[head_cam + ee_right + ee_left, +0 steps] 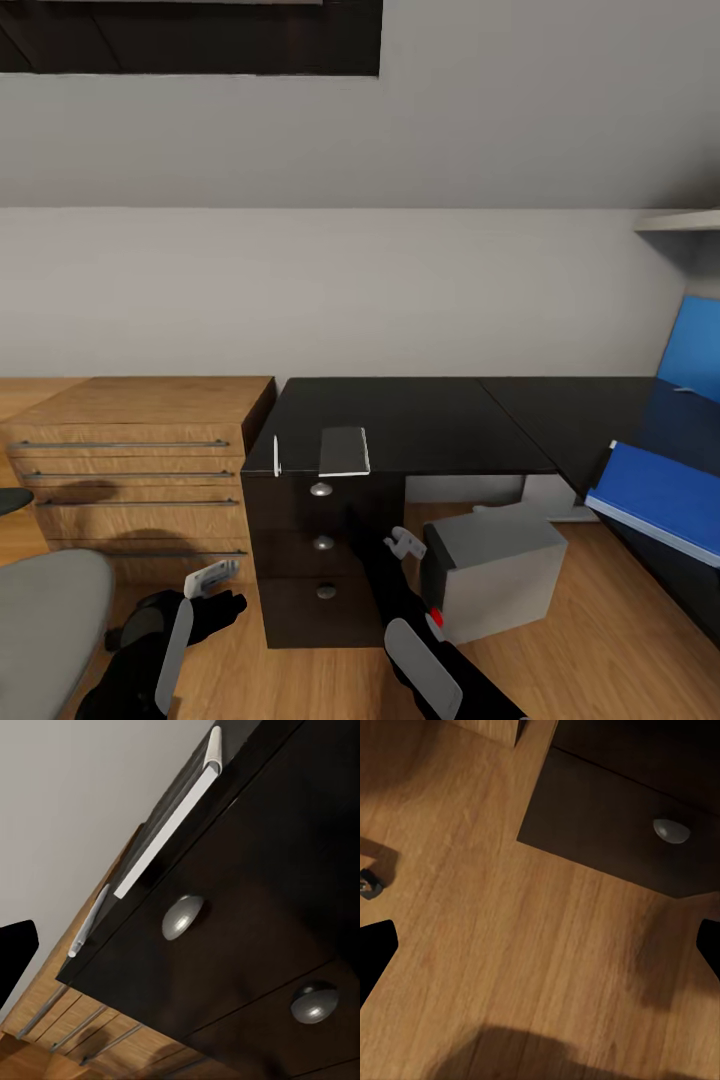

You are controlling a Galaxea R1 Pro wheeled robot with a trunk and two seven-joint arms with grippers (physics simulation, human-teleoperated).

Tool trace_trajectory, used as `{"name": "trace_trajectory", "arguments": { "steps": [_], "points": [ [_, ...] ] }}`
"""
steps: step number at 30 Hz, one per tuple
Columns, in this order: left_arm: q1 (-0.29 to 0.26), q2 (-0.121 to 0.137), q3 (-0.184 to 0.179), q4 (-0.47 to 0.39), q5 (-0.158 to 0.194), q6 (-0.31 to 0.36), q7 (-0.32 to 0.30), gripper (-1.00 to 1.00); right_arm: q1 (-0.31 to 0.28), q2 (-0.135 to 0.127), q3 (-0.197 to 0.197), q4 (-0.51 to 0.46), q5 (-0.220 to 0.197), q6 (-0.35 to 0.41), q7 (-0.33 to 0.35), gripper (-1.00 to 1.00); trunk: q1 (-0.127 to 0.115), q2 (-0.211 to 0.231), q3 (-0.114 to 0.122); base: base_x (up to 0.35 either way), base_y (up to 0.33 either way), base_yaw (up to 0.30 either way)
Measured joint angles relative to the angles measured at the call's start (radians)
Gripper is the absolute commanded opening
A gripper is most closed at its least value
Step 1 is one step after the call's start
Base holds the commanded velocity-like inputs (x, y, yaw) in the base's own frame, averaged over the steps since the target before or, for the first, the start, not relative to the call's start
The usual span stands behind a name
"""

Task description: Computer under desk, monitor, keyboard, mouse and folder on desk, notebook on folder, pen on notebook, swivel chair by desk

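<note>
The black desk (420, 420) has its three-drawer unit (322, 560) facing me. A grey notebook (344, 451) lies at the desktop's front edge above the drawers, with the white pen (276, 456) just to its left. Along the right gripper, the notebook (169, 832) and pen (90, 922) overhang the top knob (182, 916). The grey computer (492, 575) stands on the floor under the desk. A blue folder (665, 500) rests on the desk's right wing. The swivel chair's seat (45, 630) is at lower left. My left gripper (213, 588) and right gripper (405, 543) are open and empty, low before the drawers. Monitor, keyboard and mouse are out of view.
A light-wood drawer chest (140, 470) stands against the desk's left side. A blue wall panel (697, 345) rises behind the right wing. The left wrist view looks down on wood floor (510, 945), the lowest drawer's knob (671, 830) and a chair castor (369, 883).
</note>
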Motion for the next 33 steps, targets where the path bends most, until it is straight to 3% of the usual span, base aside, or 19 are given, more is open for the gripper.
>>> {"name": "trace_trajectory", "arguments": {
  "steps": [33],
  "points": [
    [0.000,-0.002,-0.001,0.008,0.000,-0.006,-0.006,1.00,0.000,0.000,-0.006,-0.004,-0.002,0.003,-0.008,1.00,0.000,0.000,0.000,0.024,0.000,0.000]
  ]
}}
